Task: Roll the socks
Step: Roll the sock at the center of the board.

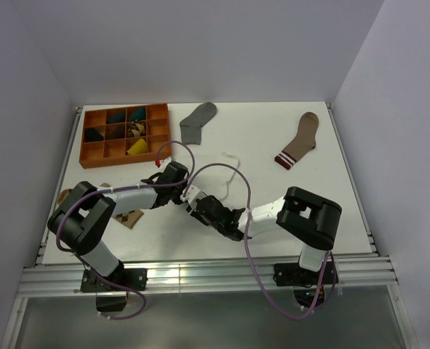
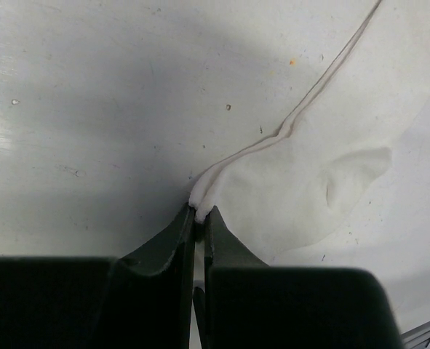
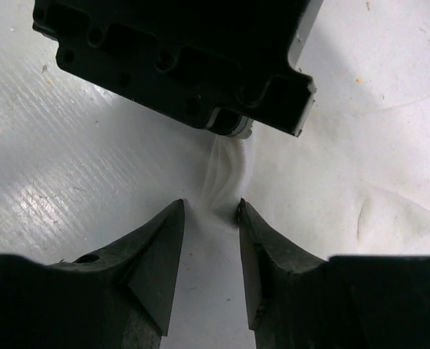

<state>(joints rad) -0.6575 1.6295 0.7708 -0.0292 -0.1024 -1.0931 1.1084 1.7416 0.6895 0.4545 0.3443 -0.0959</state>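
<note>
I see the left claw (image 2: 200,212) clamped on the edge of the white sock (image 2: 295,182). The right claw (image 3: 211,209), jaws apart, straddles a raised fold of that sock.

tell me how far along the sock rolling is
Partway: several rolled socks are in the tray, but neither plain sock outside it is rolled. In hand: the left gripper is shut on an edge of the white sock, the right gripper open with that bunched fabric between its jaws. Left to do: roll the white sock, then the grey sock, lying flat by the tray, and the brown ones.

No legible text, labels or numbers, possibly too blurred
</note>
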